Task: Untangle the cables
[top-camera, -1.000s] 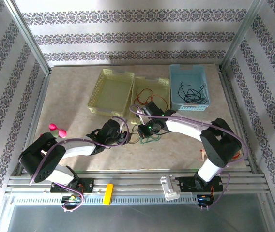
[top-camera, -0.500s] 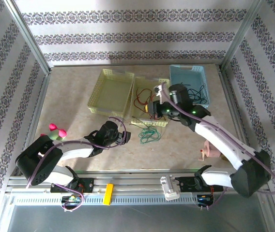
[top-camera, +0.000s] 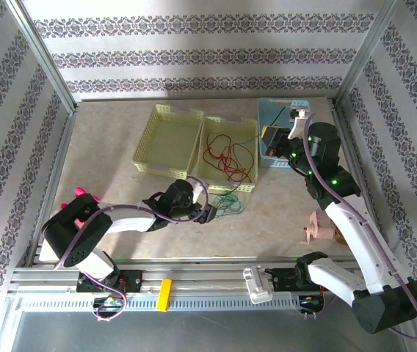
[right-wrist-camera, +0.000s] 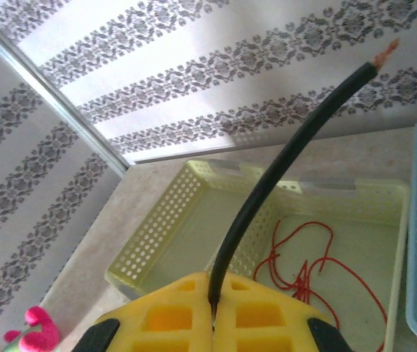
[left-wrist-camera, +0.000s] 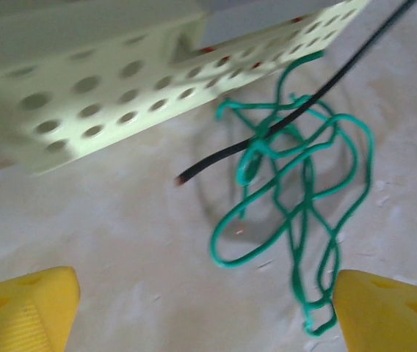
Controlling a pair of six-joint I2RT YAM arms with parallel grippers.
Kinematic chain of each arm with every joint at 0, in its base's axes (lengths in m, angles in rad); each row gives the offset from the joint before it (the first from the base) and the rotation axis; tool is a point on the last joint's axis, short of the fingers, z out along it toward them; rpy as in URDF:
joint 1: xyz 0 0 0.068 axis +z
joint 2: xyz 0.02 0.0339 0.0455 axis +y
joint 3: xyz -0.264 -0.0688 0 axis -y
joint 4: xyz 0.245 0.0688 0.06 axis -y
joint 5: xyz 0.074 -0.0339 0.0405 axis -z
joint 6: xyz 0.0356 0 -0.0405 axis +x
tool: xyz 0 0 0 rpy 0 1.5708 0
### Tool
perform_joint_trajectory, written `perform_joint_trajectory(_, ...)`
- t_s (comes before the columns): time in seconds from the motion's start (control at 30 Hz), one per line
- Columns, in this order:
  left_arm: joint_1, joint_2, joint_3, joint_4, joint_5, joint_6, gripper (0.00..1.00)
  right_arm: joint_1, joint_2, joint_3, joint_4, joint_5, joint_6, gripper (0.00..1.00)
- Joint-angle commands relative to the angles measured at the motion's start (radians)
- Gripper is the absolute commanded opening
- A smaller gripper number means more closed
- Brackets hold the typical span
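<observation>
- Green cable (top-camera: 227,204): it lies on the desk (top-camera: 113,158) as a loose squiggle of several overlapping loops. It sits just near of the middle yellow basket (top-camera: 228,122), close to the near wall but apart from it.
- Black cable (right-wrist-camera: 269,182): it is a thin dark wire. In the right wrist view a short length curves up out of the grip and ends in a bare coppery tip. In the left wrist view, a black wire comes in from the far right and crosses over the green tangle. Its cut end stops short of the perforated basket wall.
- Red cable (top-camera: 227,157): it is a thin, loosely looped squiggle lying inside the middle yellow basket.
- Left yellow basket (top-camera: 166,110): it stands touching the left side of the middle basket, toward the far part of the desk.
- Blue basket (top-camera: 282,103): it stands on the right, beside the middle basket. The right arm covers much of it, so you cannot judge its contents.
- Left end effector (left-wrist-camera: 207,308): its yellow fingers are spread wide and grip nothing. It is low over the desk, just left of the green tangle. The tangle's near loop reaches close to the right-hand finger.
- Right end effector (right-wrist-camera: 214,309): it is raised over the near left part of the blue basket. Its jaws are pressed together and pinch the black cable.
</observation>
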Motion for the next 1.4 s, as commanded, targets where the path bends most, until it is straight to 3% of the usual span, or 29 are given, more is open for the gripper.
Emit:
perform_joint_trajectory(0.0, -0.016, 0.042, 0.047, -0.03, 0.068, 0.056, 0.89, -0.009, -0.034, -0.024, -0.001, 0.129, -0.01, 0.01)
perform_joint_trajectory(0.17, -0.021, 0.119, 0.097, -0.034, 0.055, 0.062, 0.85, -0.031, -0.088, -0.037, -0.027, 0.305, -0.034, 0.01)
perform_joint_trajectory(0.33, -0.02, 0.196, 0.142, -0.033, 0.028, 0.064, 0.72, -0.056, -0.113, -0.06, -0.049, 0.318, -0.019, 0.02)
perform_joint_trajectory(0.47, -0.023, 0.243, 0.161, -0.033, 0.006, 0.066, 0.46, -0.06, -0.12, -0.063, -0.098, 0.357, -0.013, 0.03)
perform_joint_trajectory(0.5, -0.021, 0.251, 0.164, -0.035, -0.001, 0.066, 0.36, -0.061, -0.125, -0.063, -0.111, 0.384, -0.014, 0.03)
perform_joint_trajectory(0.63, -0.021, 0.252, 0.159, -0.051, -0.038, 0.06, 0.13, -0.072, -0.155, -0.06, -0.157, 0.525, -0.027, 0.03)
perform_joint_trajectory(1.0, -0.021, 0.111, 0.018, -0.069, -0.082, 0.044, 0.0, -0.111, -0.249, -0.069, -0.205, 0.783, -0.034, 0.04)
perform_joint_trajectory(1.17, -0.021, 0.056, -0.019, -0.08, -0.079, 0.039, 0.0, -0.114, -0.251, -0.067, -0.219, 0.83, -0.036, 0.04)
perform_joint_trajectory(1.37, -0.021, 0.042, -0.012, -0.097, -0.076, 0.036, 0.0, -0.116, -0.212, -0.044, -0.142, 0.779, -0.076, 0.04)
